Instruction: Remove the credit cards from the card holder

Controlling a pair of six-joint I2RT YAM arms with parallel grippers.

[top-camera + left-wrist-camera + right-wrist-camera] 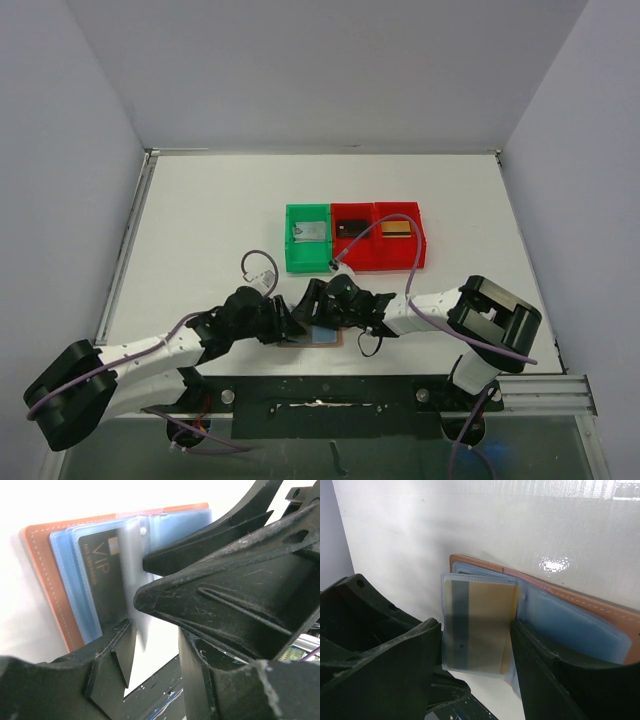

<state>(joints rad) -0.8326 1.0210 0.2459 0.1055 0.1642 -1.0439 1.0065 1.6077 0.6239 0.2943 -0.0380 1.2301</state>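
Nearest, my left fingers [107,655] stand part open around a clear plastic leaf [131,555] of the brown leather card holder [45,575] on the white table [470,525], while my right fingers [395,655] stand apart around its gold-tan credit card [487,625], whether clamped I cannot tell.

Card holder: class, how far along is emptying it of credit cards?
Done: three cards lie in the bins: a silver-grey card, a black card, a gold card. In hand: the right fingers flank a clear sleeve holding a gold-tan card. Still to do: that card and a black VIP card sit inside the card holder.
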